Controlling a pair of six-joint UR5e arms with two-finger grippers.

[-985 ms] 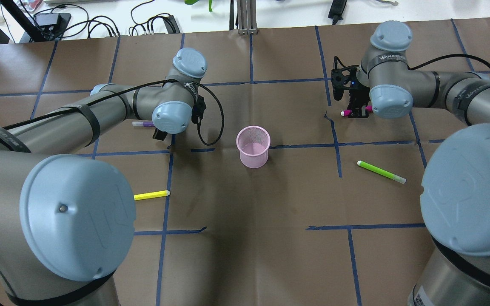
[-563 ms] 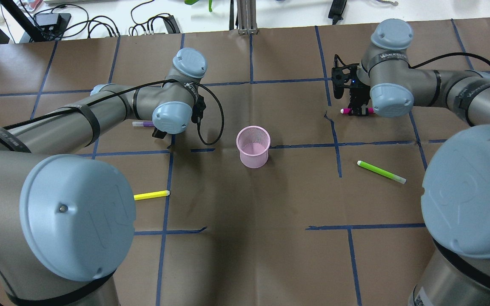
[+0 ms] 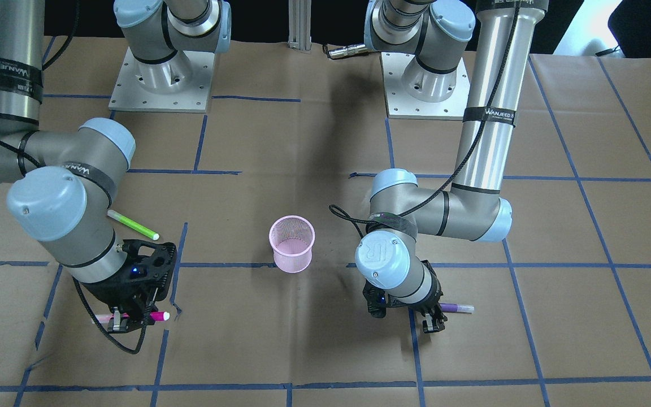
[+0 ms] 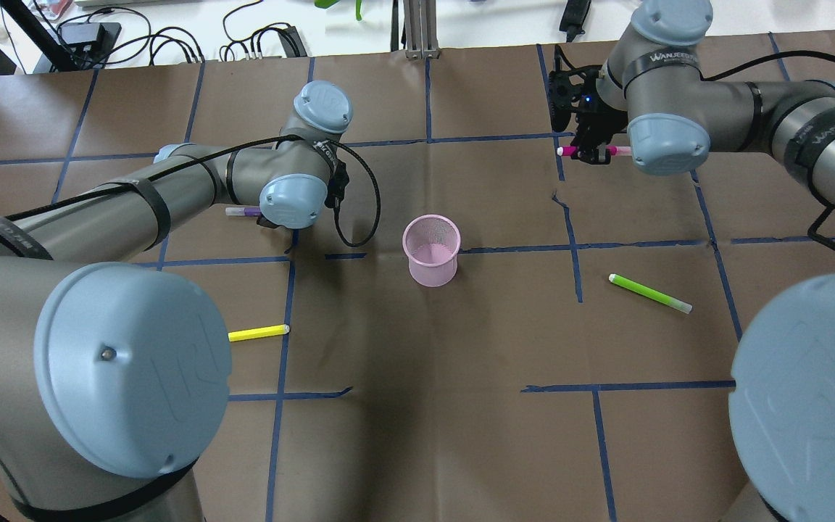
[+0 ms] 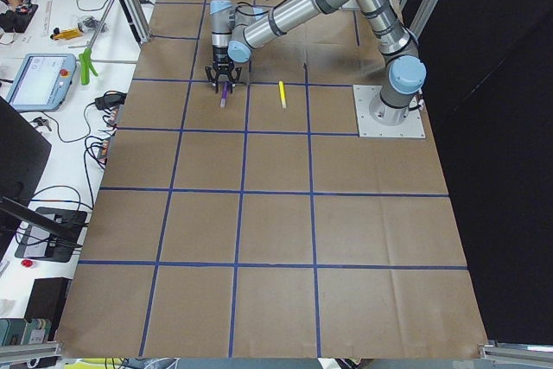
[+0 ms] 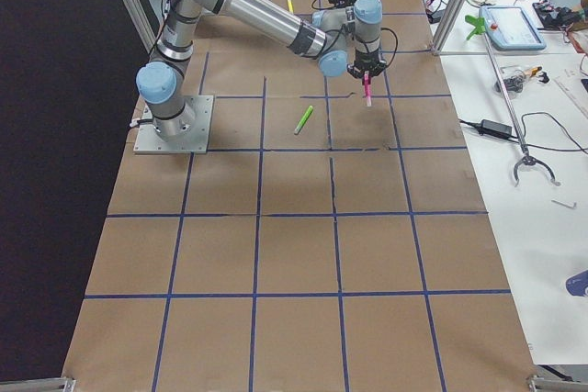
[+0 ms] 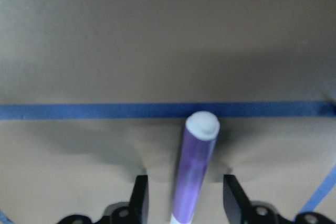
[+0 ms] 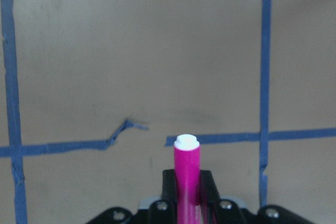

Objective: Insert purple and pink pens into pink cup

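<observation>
While the right fingers (image 8: pixel 168 184) clenched the pink pen (image 4: pixel 570 151) at upper right, seemingly clear of the bench (image 4: pixel 417 435), the left fingers (image 7: pixel 139 199) stood released astride the purple pen (image 7: pixel 195 182) at centre left. To my eye they needed to close squarely on it before carrying it to the pink cup (image 4: pixel 430 250) mid-frame. An arm band (image 3: pixel 488 115) read WANJEED.

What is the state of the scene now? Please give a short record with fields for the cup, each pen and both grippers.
pink cup: upright, no pen inside
right gripper: shut on the pink pen, held off the table
left gripper: open, jaws on either side of the purple pen
purple pen: lying on table, not yet gripped
green pen: lying on table, apart from both grippers
yellow pen: lying on table, apart from both grippers
</observation>
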